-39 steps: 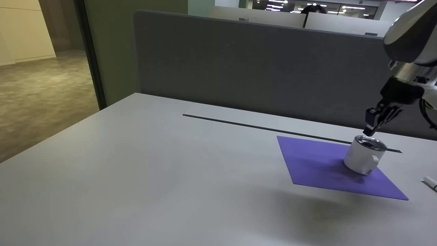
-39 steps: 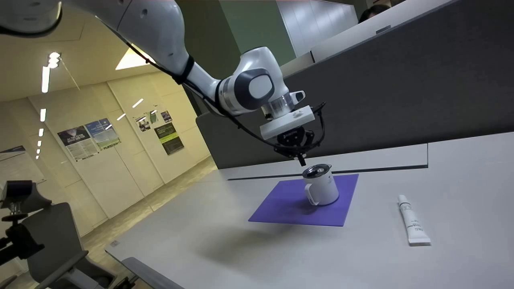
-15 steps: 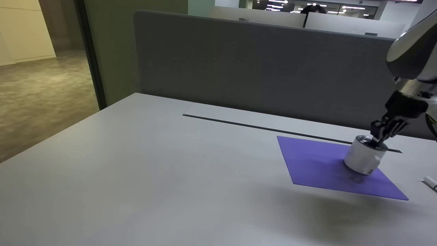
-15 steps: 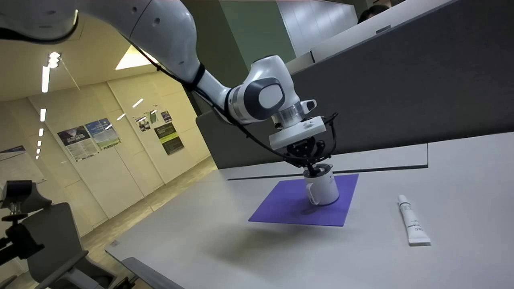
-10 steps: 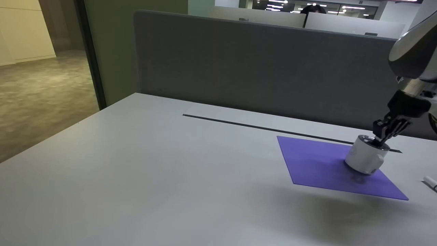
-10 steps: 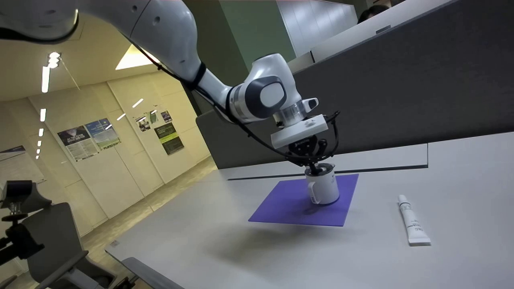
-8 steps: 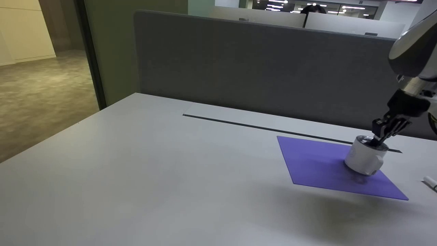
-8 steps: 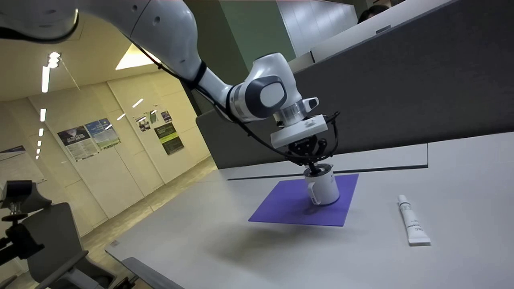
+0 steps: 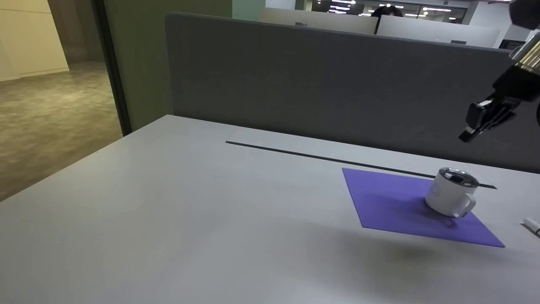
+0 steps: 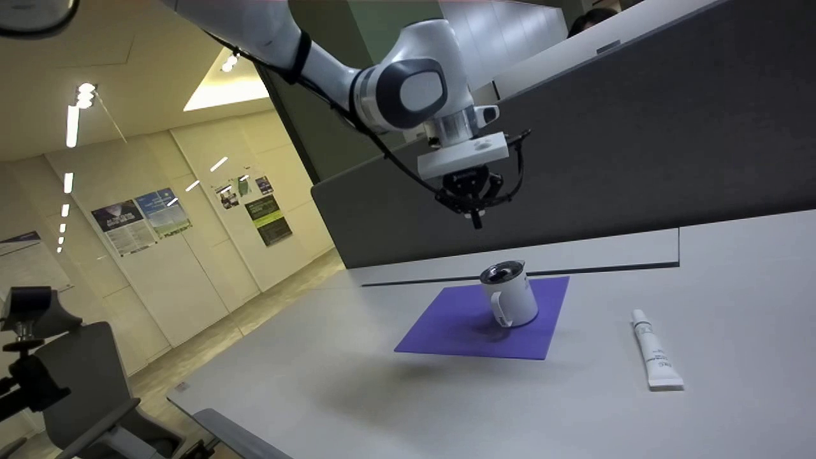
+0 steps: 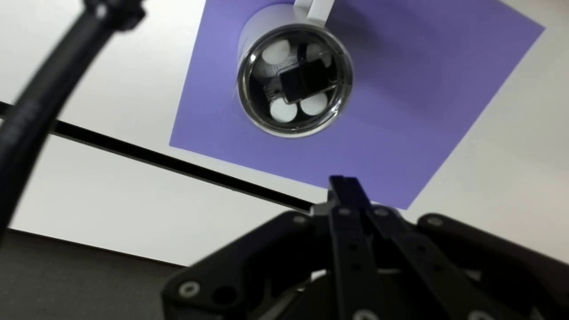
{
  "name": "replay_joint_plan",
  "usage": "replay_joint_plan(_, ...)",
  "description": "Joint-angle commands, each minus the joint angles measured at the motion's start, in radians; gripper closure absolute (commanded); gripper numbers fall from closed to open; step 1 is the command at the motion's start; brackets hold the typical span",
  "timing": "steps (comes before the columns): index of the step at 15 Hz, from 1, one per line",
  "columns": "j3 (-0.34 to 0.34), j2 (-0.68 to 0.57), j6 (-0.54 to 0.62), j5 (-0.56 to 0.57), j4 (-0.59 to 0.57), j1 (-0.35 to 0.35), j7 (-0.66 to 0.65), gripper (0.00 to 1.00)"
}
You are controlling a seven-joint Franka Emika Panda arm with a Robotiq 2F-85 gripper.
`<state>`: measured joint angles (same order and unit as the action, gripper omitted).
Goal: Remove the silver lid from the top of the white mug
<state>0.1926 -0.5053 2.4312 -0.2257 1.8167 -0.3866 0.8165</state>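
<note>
The gripper (image 10: 477, 223), down at the silver lid (image 10: 502, 273) 0.5 s ago, is now hanging clear above it, jaws resting closed and holding nothing. The lid is still capping the white mug (image 10: 516, 303), so removal is apparently remaining outstanding. The lid is showing a glossy, round surface with a black rectangular tab (image 11: 304, 81); the smooth, cylindrical mug is standing upright on the flat purple mat (image 10: 441, 331).

The silver lid (image 11: 295, 80) atop the white mug (image 10: 517, 297) shines — metal or plastic, hard to tell. The mug looks satin-smooth; beneath it, the purple mat (image 9: 388, 202) is matt; around it, the table (image 9: 211, 211) smooth, faintly glossy; beyond it — a matt, clothlike partition (image 9: 312, 84).
</note>
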Motion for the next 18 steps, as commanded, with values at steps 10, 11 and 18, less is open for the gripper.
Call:
replay_joint_plan(10,-0.258,0.192,-0.364,0.325,-0.058,0.173,-0.17,0.2)
replay_joint_plan(11,-0.262,0.189,-0.363,0.336,-0.059,0.176,-0.175,0.14)
replay_joint_plan(18,-0.259,0.176,-0.338,0.329,-0.047,0.17,-0.149,0.0)
